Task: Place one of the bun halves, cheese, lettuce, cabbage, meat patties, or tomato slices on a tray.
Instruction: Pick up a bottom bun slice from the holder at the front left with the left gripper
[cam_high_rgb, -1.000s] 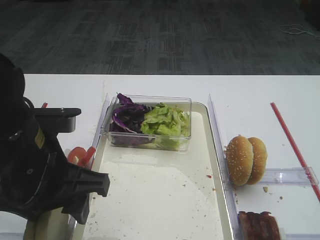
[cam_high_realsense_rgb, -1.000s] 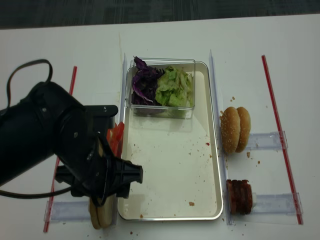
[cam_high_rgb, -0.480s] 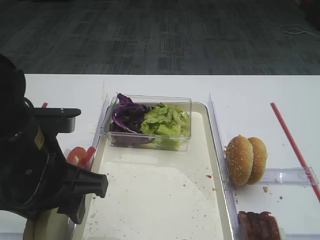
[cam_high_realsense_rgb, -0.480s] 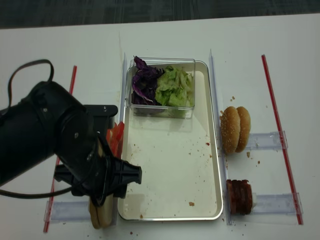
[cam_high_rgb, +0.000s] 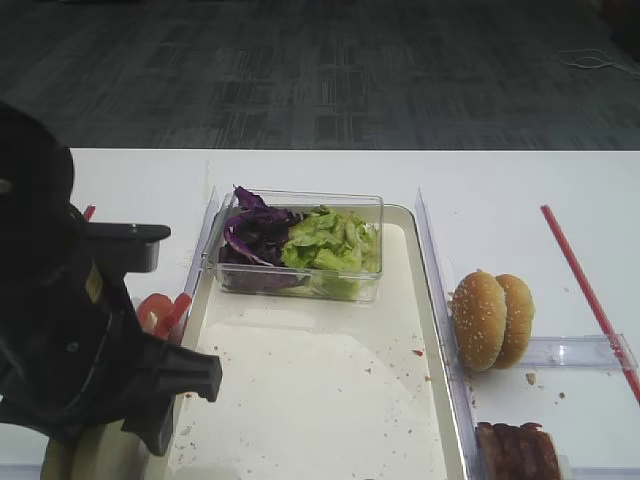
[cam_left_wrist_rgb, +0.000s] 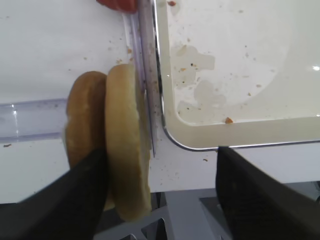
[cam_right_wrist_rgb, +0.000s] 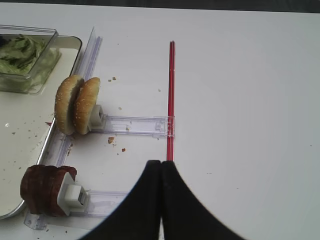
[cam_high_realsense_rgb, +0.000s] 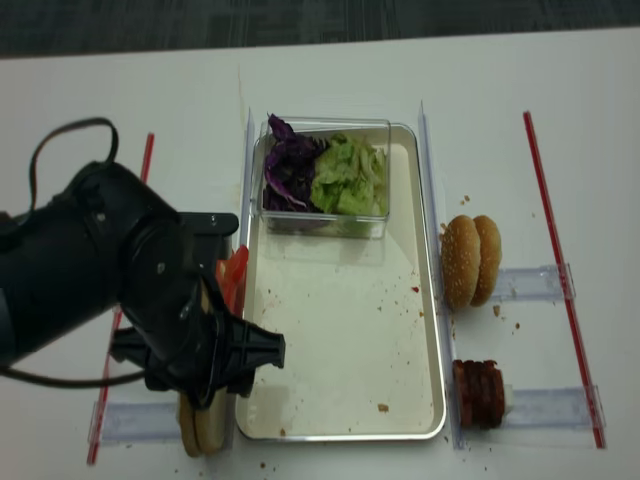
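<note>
Two pale bun halves (cam_left_wrist_rgb: 125, 150) stand on edge in a clear rail just left of the tray (cam_left_wrist_rgb: 240, 75). My left gripper (cam_left_wrist_rgb: 160, 200) is open and straddles the bun half nearer the tray. Its left finger (cam_left_wrist_rgb: 65, 200) sits between the two halves, and a wide gap separates the right finger from the bun. The left arm (cam_high_realsense_rgb: 130, 300) covers this spot from above. Lettuce (cam_high_rgb: 330, 245) and cabbage (cam_high_rgb: 255, 235) fill a clear box at the tray's far end. Tomato slices (cam_high_rgb: 155, 310) lie left of the tray, meat patties (cam_right_wrist_rgb: 42, 187) to its right. My right gripper (cam_right_wrist_rgb: 161, 162) is partly open, with nothing in it.
Two sesame-seeded bun halves (cam_right_wrist_rgb: 77, 105) stand in a clear rail (cam_right_wrist_rgb: 135, 125) right of the tray. A red strip (cam_right_wrist_rgb: 171, 100) runs along the table beyond them, and another red strip (cam_high_realsense_rgb: 147, 160) lies on the left. Crumbs dot the tray floor (cam_high_realsense_rgb: 340, 330).
The left arm has shifted slightly over the pale buns at the tray's near left corner. Everything else lies as before.
</note>
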